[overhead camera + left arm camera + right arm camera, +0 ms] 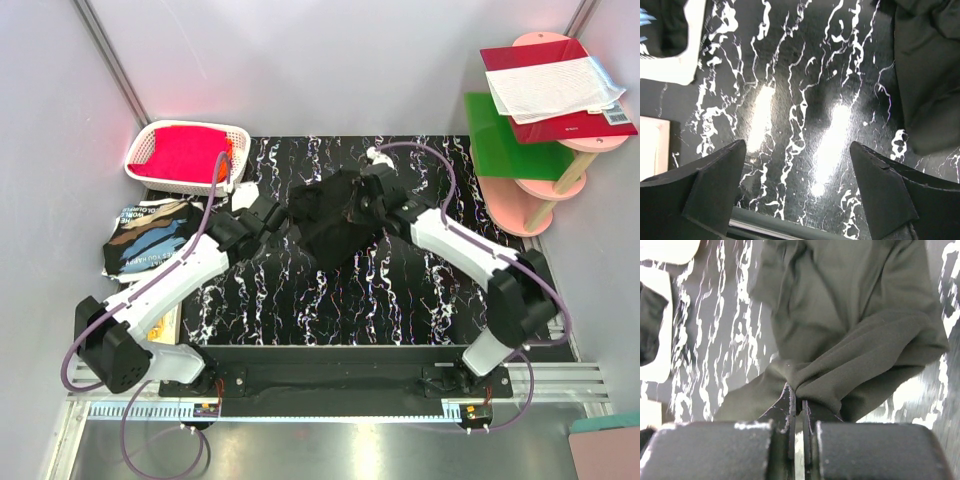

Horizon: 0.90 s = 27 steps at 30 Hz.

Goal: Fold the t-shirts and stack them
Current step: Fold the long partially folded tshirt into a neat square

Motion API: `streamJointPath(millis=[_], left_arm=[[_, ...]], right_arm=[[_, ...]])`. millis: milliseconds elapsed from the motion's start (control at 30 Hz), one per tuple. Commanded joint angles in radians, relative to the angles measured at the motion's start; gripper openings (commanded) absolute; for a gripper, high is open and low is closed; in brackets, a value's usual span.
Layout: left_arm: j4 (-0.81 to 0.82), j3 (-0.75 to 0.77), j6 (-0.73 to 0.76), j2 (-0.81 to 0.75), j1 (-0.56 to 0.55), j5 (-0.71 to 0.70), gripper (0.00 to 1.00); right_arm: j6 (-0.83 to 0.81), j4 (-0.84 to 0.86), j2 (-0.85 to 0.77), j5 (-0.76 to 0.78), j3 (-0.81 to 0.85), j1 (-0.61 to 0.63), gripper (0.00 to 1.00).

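Note:
A crumpled black t-shirt point(330, 218) lies on the black marbled mat point(350, 300) near the middle back. My right gripper point(362, 200) is shut on a bunched fold of this black t-shirt point(850, 340); the jaws pinch the cloth at their tips point(798, 395). My left gripper point(272, 222) is open and empty, just left of the shirt, over bare mat point(800, 125); the shirt's edge point(930, 75) shows at the right of the left wrist view. A folded printed dark t-shirt point(150, 240) lies at the left. A red t-shirt point(185, 153) sits in a white basket point(145, 150).
A green and pink shelf stand point(530, 160) with a red book point(560, 90) stands at the back right. Grey walls close in the back and sides. The metal rail point(330, 405) with the arm bases runs along the near edge.

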Motion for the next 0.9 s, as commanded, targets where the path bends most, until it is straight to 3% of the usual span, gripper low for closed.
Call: streamJointPath(millis=[0, 400, 500, 667, 733, 800, 867], left_arm=[[-0.005, 0.042, 0.037, 0.026, 0.005, -0.047, 0.91], [0.074, -0.079, 0.019, 0.132, 0.0, 0.045, 0.91], [0.092, -0.097, 0.016, 0.16, -0.003, 0.056, 0.91], [0.11, -0.093, 0.019, 0.216, -0.005, 0.064, 0.91], [0.121, -0.076, 0.027, 0.247, -0.005, 0.067, 0.92], [0.126, -0.041, 0.039, 0.275, -0.005, 0.072, 0.96], [0.13, -0.013, 0.051, 0.296, -0.006, 0.072, 0.99]], right_arm=[[-0.069, 0.034, 0.109, 0.051, 0.142, -0.031, 0.0], [-0.132, 0.035, 0.468, -0.074, 0.544, -0.146, 0.02], [-0.174, 0.0, 0.584, -0.142, 0.695, -0.149, 0.04], [-0.198, -0.185, 0.883, -0.206, 1.1, -0.151, 0.08], [-0.201, -0.314, 1.029, -0.219, 1.312, -0.154, 0.29], [-0.201, -0.409, 1.106, -0.202, 1.427, -0.157, 0.63], [-0.207, -0.408, 1.086, -0.161, 1.394, -0.157, 0.76]])
